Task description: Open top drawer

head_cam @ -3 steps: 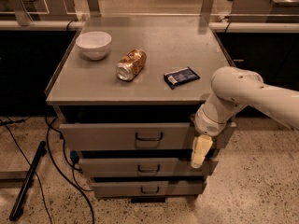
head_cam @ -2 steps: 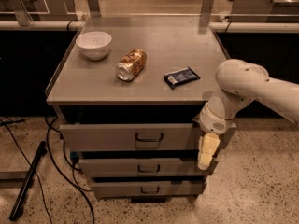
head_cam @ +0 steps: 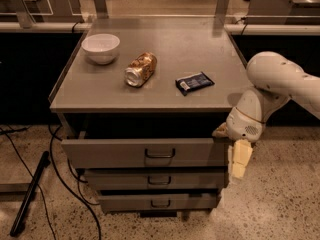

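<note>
Since the earlier frame, the tool [head_cam: 240, 160] has shifted to the right, and the top drawer [head_cam: 115, 153] stands further out from the cabinet. The tool now hangs at the right-hand end of that drawer's front, touching or just beside its corner, well to the right of the wire handle [head_cam: 160, 154]. The tool is open. The top drawer is partly pulled out beneath the counter [head_cam: 210, 44], with a dark gap behind its front; its contents cannot be told. The middle drawer [head_cam: 120, 178] and bottom drawer [head_cam: 125, 202] sit further back. On the counter, as before, lie a white bowl [head_cam: 100, 48] at the left, a can [head_cam: 140, 69] on its side, and a dark packet [head_cam: 194, 82] to the right of the can.
</note>
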Motion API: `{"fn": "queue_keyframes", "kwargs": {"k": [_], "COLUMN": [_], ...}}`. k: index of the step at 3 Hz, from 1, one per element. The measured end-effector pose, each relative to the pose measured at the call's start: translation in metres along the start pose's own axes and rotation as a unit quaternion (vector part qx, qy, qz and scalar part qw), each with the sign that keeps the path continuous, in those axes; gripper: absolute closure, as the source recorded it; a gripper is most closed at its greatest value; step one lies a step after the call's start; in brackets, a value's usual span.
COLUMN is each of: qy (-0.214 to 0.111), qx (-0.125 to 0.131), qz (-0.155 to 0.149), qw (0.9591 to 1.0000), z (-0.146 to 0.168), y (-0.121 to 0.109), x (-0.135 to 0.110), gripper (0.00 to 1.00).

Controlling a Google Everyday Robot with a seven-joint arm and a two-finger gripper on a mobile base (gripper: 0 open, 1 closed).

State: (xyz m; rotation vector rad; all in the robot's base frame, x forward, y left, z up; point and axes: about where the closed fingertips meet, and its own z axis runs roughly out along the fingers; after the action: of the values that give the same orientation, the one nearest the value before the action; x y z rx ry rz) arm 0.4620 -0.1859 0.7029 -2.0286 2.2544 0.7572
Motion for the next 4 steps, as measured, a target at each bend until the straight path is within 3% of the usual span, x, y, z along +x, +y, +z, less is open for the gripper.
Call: {"fn": "queue_keyframes", "kwargs": {"k": [2,3,4], "qy": [-0.001,0.013,0.009], "qx": [-0.107,-0.118,-0.105], "qz": [0.016,0.025,0.026], "qw": [0.9942,0.9926,0.9941], "z": [0.006,0.003,0.004], "y": [0.024,0.024,0.019], "x": [0.012,0.016,0.016], "gripper": [0.0,0.0,0.0]}}
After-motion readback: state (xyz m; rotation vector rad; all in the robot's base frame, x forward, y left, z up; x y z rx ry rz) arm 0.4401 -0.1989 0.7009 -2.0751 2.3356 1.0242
